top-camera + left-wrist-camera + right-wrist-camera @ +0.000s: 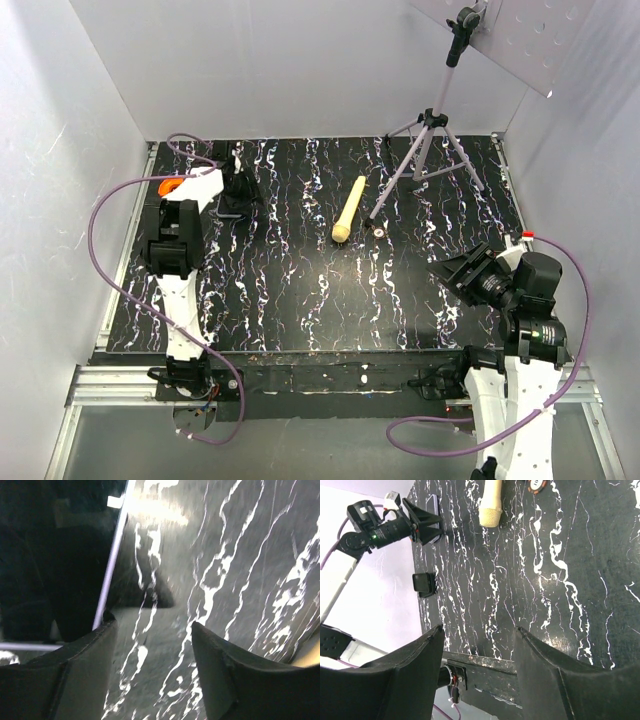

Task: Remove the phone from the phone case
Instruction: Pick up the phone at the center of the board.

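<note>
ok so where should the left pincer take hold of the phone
Probably by its two long sides, coming down from above. The phone seems to lie flat at the far left of the table, and its straight lavender rim runs just ahead of the open left pincer, so the width is the narrow span to close across.

The left arm [178, 262] reaches from its base toward the far-left corner, upper link upright and forearm stretched forward; its pincer [151, 625] tilts downward, the two dark fingers [80, 670] spread well apart; the right arm [528, 325] is folded close above its own base; its pincer [479, 629] faces inward to the left, its fingers likewise parted.
</note>
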### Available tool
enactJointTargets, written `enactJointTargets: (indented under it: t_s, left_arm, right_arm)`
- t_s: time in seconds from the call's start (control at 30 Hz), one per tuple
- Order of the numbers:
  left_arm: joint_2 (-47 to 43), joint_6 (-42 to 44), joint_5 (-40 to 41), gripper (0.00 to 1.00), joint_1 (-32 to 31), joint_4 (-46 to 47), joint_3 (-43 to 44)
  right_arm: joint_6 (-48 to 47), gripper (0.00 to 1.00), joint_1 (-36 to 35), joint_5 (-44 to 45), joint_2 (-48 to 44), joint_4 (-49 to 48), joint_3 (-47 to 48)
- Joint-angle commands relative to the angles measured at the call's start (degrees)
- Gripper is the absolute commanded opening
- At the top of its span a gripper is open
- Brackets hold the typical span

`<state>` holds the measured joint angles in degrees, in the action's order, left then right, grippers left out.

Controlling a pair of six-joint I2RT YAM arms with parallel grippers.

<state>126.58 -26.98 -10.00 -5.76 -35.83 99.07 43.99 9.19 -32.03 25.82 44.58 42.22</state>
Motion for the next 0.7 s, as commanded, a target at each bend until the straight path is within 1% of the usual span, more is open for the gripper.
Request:
enactJointTargets:
  t_s: [0.0,0.07,0.13,0.17,0.23,0.27,0.3,0.37,0.43,0.53,0.57,0.67]
  left_arm:
    - [-10.02,10.10,-1.06,0.66,0.31,-0.65,-5.10]
    - [-11.71,14.48,-5.70,0.74,0.40,-0.29,-5.03]
    - [-11.28,17.13,-6.52,0.79,0.75,-1.25,-3.80]
    - [-10.05,17.92,-5.74,0.80,1.10,-2.91,-2.31]
    - [-7.94,18.54,-1.63,0.85,1.98,-5.03,0.15]
    - [-7.93,19.07,-0.21,0.86,2.15,-3.99,-0.19]
    - [-8.02,19.59,1.98,0.90,2.16,-2.76,-0.80]
    - [-6.54,22.05,4.80,0.91,2.16,-1.61,0.07]
    - [-3.38,24.86,5.86,0.92,2.16,-4.40,4.44]
    - [1.02,26.28,9.19,0.92,2.16,-8.80,10.60]
    - [1.21,26.37,12.17,0.92,2.07,-9.25,10.97]
    - [0.94,26.72,13.95,0.94,2.07,-6.53,8.78]
  right_arm:
    - [0.31,0.63,-0.66,-2.16,0.72,-3.18,2.43]
    - [-0.13,0.63,-0.75,-2.60,0.37,-2.57,2.00]
    - [-0.22,0.63,-0.67,-3.73,-0.42,-2.56,0.51]
    - [-0.13,0.63,-0.75,-4.52,-0.86,-2.74,-0.37]
    - [0.22,0.63,-0.84,-6.02,-2.09,-2.57,-1.43]
    - [0.13,0.63,-0.75,-6.37,-2.53,-2.57,-1.52]
    - [-0.48,0.63,-0.84,-6.46,-2.71,-1.78,-1.18]
    - [-2.23,0.63,-0.84,-6.55,-2.53,-0.29,0.14]
    - [-3.90,0.63,-0.84,-6.90,-2.01,1.21,1.46]
    - [-4.35,0.64,-0.93,-7.17,-1.48,1.48,2.17]
    - [-4.17,0.64,-1.10,-7.17,-1.39,1.30,2.08]
    - [-3.82,0.64,-1.10,-7.25,-1.30,0.95,1.90]
